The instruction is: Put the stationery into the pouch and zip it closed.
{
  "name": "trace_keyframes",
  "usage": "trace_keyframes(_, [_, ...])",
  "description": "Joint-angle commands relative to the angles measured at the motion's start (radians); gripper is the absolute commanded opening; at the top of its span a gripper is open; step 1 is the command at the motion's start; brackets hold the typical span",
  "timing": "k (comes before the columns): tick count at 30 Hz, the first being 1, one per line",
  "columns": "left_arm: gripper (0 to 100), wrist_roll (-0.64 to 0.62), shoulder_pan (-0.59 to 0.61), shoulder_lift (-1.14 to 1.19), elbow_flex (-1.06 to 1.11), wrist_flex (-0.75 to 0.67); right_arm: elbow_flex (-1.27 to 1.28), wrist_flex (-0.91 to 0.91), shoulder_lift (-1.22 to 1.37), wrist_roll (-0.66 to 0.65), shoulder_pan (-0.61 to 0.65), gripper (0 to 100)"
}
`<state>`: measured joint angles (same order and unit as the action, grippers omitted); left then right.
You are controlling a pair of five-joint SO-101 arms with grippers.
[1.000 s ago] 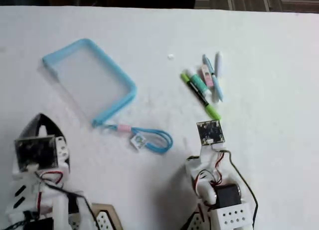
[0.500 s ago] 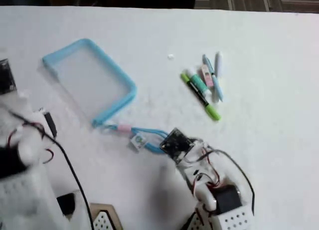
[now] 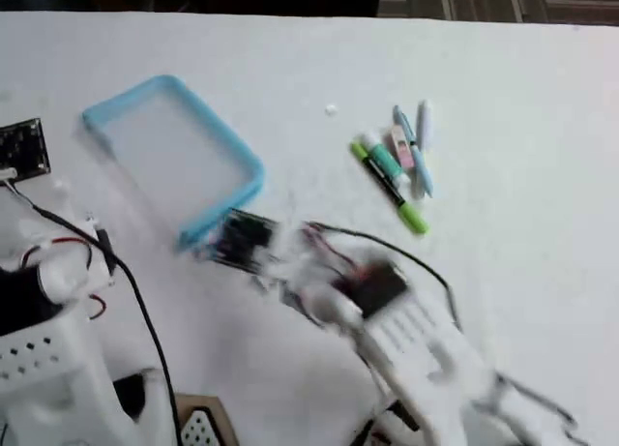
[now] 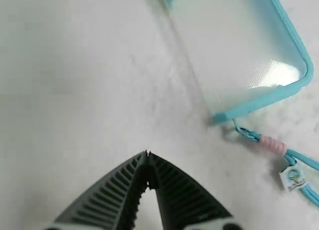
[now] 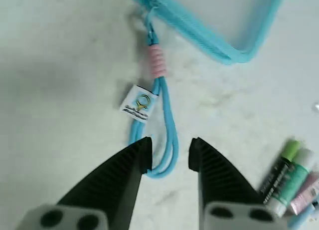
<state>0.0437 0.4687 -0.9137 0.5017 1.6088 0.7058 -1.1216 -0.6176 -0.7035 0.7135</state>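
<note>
A clear pouch (image 3: 174, 156) with a light-blue rim lies flat at the table's left middle. Its blue strap (image 5: 164, 135), with a pink bead (image 5: 156, 60) and a white tag (image 5: 138, 103), trails from one corner. Several pens and markers (image 3: 395, 165) lie in a pile right of centre. My right gripper (image 5: 169, 147) is open just above the table, its fingers either side of the strap's loop end; from above it (image 3: 242, 241) sits by the pouch's near corner. My left gripper (image 4: 147, 157) is shut and holds nothing, over bare table beside the pouch (image 4: 239, 50).
The white table (image 3: 522, 88) runs wide at the back and right. The left arm's body (image 3: 48, 311) fills the near left corner. A small white speck (image 3: 332, 109) lies to the left of the pens. A dark edge borders the table's far side.
The right arm has swung left from in front of the pens to the pouch's strap. The left arm has lifted and shifted to the far left.
</note>
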Motion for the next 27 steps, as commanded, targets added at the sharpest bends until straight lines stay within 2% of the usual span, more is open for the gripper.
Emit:
trace_keyframes(1, [3,0.158,0.073,-0.065,0.029,-0.058,-0.222,-0.001,0.363,-0.012,0.079,19.2])
trace_keyframes(8, [3,0.15,0.157,-0.104,0.091,-0.072,-0.612,-0.001,0.82,-0.012,0.156,20.2])
trace_keyframes(15, [3,0.155,0.157,-0.101,0.094,-0.072,-0.956,-0.067,1.207,-0.012,0.053,20.0])
trace_keyframes(18, [3,0.155,0.157,-0.101,0.091,-0.072,-1.051,-0.131,1.285,-0.015,0.035,18.7])
trace_keyframes(23, [3,0.157,0.157,-0.099,0.089,-0.074,-1.077,-0.183,1.31,-0.1,0.045,2.7])
trace_keyframes(27, [3,0.157,0.157,-0.099,0.089,-0.074,-1.08,-0.208,1.308,-0.101,0.016,1.8])
